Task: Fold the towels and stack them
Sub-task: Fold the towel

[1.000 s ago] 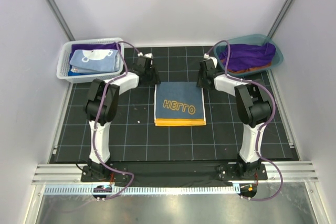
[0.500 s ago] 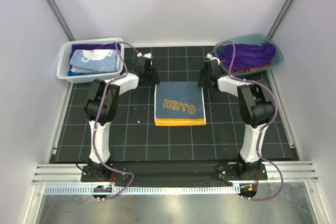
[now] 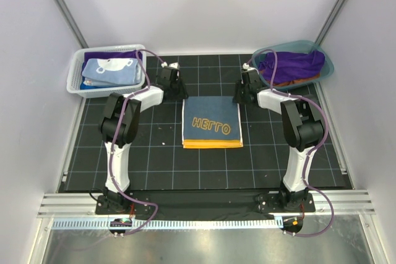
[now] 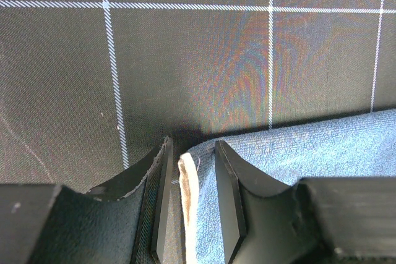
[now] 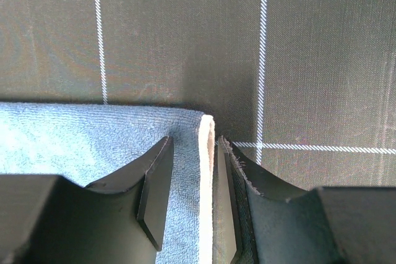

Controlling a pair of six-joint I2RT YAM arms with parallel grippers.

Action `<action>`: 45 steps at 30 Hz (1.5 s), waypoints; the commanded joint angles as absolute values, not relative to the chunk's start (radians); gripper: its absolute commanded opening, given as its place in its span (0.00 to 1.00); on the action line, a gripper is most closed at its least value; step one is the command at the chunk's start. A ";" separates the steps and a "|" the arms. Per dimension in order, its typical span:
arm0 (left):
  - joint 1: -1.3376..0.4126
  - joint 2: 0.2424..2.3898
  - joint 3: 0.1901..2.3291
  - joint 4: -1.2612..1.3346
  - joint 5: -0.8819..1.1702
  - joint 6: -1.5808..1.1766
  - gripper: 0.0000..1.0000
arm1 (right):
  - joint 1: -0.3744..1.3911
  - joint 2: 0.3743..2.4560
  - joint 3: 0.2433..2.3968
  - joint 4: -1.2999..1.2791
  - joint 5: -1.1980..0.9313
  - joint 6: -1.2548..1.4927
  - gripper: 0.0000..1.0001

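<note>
The folded navy towel is lying mid-mat. The left gripper is straddling its far-left corner, jaws apart and not clamping. The right gripper is straddling the far-right corner, jaws likewise apart, one finger touching the pale edge.
</note>
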State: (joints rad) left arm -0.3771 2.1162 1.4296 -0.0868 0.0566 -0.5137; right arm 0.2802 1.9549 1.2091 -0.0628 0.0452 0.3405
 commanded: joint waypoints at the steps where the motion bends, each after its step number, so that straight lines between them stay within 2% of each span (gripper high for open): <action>1: -0.370 2.145 1.425 -0.110 0.075 -0.497 0.37 | 0.276 1.947 1.266 -0.063 0.029 0.319 0.41; 11: -0.371 2.149 1.431 -0.118 0.090 -0.492 0.36 | 0.276 1.986 1.282 -0.066 0.038 0.311 0.41; 20: -0.371 2.143 1.436 -0.127 0.097 -0.489 0.30 | 0.276 2.010 1.293 -0.081 0.041 0.313 0.34; 25: -0.370 2.146 1.439 -0.126 0.101 -0.497 0.22 | 0.276 2.005 1.299 -0.084 0.031 0.314 0.26; 29: -0.370 2.146 1.442 -0.118 0.101 -0.511 0.12 | 0.276 1.991 1.301 -0.087 0.028 0.314 0.16; 30: -0.370 2.146 1.443 -0.115 0.100 -0.523 0.06 | 0.276 1.987 1.302 -0.089 0.029 0.318 0.14; 33: -0.370 2.126 1.444 -0.100 0.089 -0.544 0.01 | 0.276 1.965 1.298 -0.081 0.031 0.322 0.09; 45: -0.370 1.967 1.358 -0.006 0.077 -0.581 0.00 | 0.275 1.787 1.236 -0.031 0.051 0.324 0.06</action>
